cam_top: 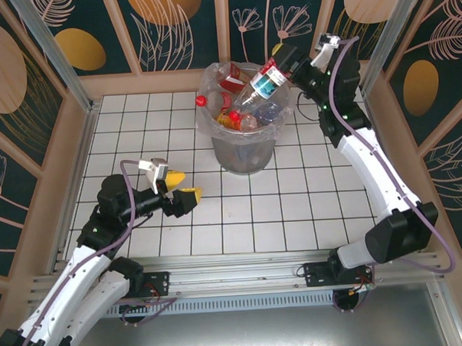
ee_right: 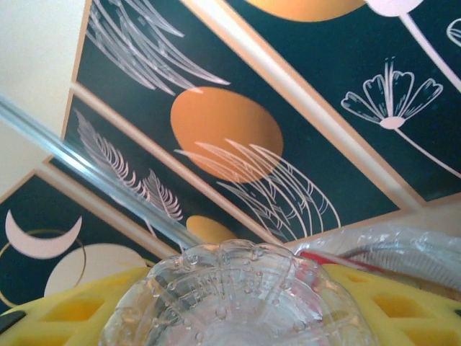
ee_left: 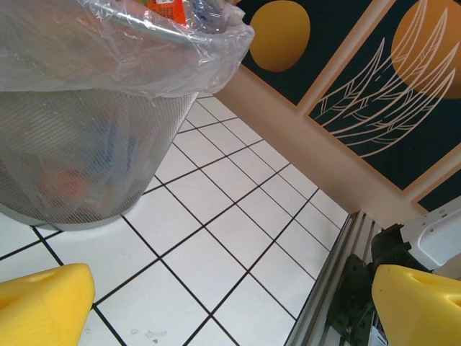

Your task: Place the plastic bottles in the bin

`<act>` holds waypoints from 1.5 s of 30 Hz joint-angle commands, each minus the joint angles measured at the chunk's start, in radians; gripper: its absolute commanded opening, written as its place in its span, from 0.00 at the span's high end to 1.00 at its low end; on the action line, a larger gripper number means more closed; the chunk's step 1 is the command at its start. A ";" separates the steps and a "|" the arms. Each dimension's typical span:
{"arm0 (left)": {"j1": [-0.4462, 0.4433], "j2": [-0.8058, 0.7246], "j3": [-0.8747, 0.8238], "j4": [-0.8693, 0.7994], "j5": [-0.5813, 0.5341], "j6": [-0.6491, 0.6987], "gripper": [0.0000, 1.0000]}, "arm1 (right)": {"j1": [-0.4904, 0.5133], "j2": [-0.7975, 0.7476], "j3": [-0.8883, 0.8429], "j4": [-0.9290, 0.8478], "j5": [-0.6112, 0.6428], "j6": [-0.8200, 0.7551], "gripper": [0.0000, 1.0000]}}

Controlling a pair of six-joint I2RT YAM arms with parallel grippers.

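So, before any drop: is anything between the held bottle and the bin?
Nothing visible: the clear blue-labelled plastic bottle in the right gripper hangs over the open mouth of the grey round bin.

I'm driving a purpose-built robot test cell, more lab than home or shop. The bin (cam_top: 245,153) stands on a white worktop (cam_top: 309,200) ruled in a black grid. Behind the bin and to both sides rise wall panels (cam_top: 171,22) printed with leaves and orange discs, framed in pale wood, with an aluminium post (cam_top: 49,51) at the corner. Nearer me than the bin, an aluminium rail (cam_top: 243,264) carries the bolted arm bases (cam_top: 327,272).
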 commanded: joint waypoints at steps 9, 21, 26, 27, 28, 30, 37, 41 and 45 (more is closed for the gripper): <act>-0.002 -0.009 -0.011 0.016 -0.019 0.027 0.01 | -0.075 0.185 0.134 0.042 -0.191 0.115 0.43; -0.002 0.007 -0.010 0.011 -0.021 0.032 0.02 | -0.126 0.303 0.173 0.042 -0.441 0.177 0.40; -0.001 0.013 -0.010 0.008 -0.019 0.032 0.02 | -0.119 0.340 0.216 -0.020 -0.465 0.138 0.33; -0.002 0.014 -0.011 0.008 -0.019 0.032 0.02 | -0.116 0.345 0.227 -0.041 -0.459 0.123 0.32; 0.000 0.014 -0.010 0.008 -0.019 0.032 0.02 | -0.114 0.350 0.239 -0.061 -0.453 0.108 0.30; 0.000 0.011 -0.011 0.008 -0.021 0.032 0.02 | -0.112 0.359 0.260 -0.096 -0.441 0.089 0.25; -0.001 0.011 -0.011 0.007 -0.020 0.032 0.02 | -0.111 0.371 0.315 -0.176 -0.393 0.037 0.16; -0.002 0.012 -0.010 0.007 -0.019 0.032 0.01 | -0.111 0.377 0.369 -0.269 -0.316 -0.028 0.13; -0.002 0.011 -0.012 0.007 -0.019 0.031 0.01 | -0.103 0.413 0.478 -0.400 -0.207 -0.110 0.12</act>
